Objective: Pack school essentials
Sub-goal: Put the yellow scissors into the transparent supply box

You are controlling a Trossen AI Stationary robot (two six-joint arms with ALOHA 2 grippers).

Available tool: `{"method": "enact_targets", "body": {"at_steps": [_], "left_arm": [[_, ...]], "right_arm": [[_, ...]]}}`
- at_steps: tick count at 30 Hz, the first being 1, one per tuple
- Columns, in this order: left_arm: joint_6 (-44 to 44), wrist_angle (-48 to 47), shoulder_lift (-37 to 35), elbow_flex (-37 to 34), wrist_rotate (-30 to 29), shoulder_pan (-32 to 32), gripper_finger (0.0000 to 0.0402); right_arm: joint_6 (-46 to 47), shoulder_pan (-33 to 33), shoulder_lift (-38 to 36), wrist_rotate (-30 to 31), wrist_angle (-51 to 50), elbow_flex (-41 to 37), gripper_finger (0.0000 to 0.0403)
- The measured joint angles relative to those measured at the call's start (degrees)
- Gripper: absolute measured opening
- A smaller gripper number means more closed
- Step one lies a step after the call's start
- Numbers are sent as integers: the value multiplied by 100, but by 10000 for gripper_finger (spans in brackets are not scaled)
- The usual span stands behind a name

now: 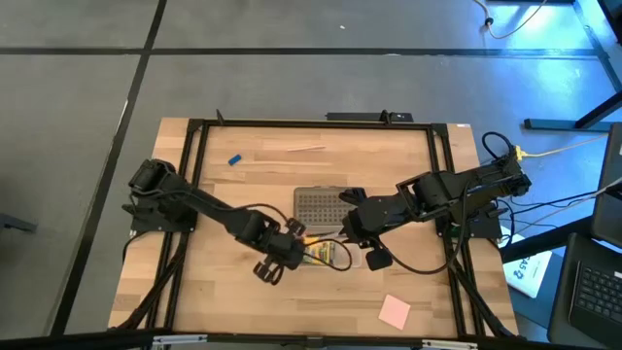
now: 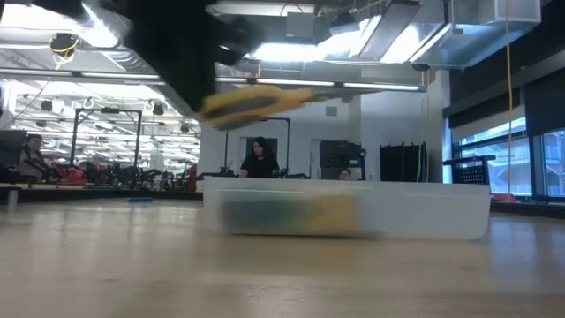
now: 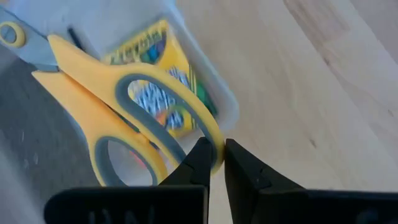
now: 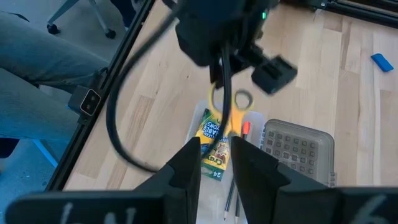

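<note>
Your left gripper (image 3: pixel 214 163) grips the yellow-handled scissors (image 3: pixel 124 118) above the clear plastic case (image 2: pixel 353 212), which already holds the green-and-yellow crayon box (image 4: pixel 214 152). Right gripper (image 4: pixel 214 163): nearly closed, empty. Still unpacked: pink sticky-note pad (image 1: pixel 394 311), blue eraser (image 1: pixel 234 158).

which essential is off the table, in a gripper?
The yellow-handled scissors, pinched by the left gripper over the clear case; the crayon box lies inside.

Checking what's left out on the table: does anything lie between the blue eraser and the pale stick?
No. In the high view only bare wood lies between the blue eraser and the pale stick near the table's far edge.
</note>
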Motion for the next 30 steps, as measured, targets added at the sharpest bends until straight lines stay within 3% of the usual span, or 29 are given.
{"method": "enact_targets", "body": {"at_steps": [9, 15, 30], "left_arm": [[702, 251, 549, -7, 129, 457, 16], [713, 358, 561, -7, 327, 708, 16], [666, 460, 610, -30, 667, 664, 16]], "right_arm": [[-6, 0, -1, 0, 1, 2, 92], [-13, -1, -1, 2, 8, 2, 92], [-27, 1, -1, 2, -1, 2, 92]]}}
